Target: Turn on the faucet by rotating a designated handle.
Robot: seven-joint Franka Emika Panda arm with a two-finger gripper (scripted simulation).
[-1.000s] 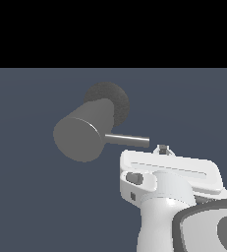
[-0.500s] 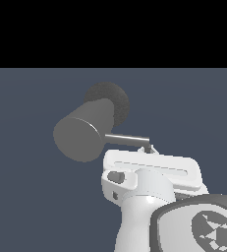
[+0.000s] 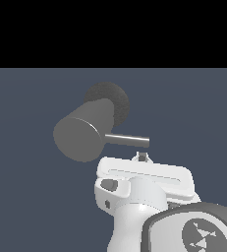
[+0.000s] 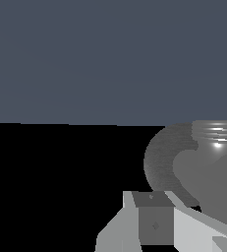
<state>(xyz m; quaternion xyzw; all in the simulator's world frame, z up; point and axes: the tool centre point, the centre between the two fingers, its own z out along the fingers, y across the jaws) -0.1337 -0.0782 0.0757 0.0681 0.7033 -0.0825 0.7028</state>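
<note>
One matte grey faucet (image 3: 85, 133) cylinder, thin shiny handle (image 3: 127, 140).

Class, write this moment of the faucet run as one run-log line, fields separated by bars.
phase: approach | hand: below handle tip, contact unclear | jaws: state hidden | faucet: handle juts toward exterior view's right | task: not visibly done

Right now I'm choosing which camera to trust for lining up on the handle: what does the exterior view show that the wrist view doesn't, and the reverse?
Only the exterior view shows the handle, a thin rod sticking sideways from the faucet toward the exterior view's right, and the arm's white body just below it. Only the wrist view gives a close look at one finger, with the faucet's dark rough base right behind it. Both show the faucet's grey cylinder and its base. Neither shows clearly how the jaws stand.
</note>
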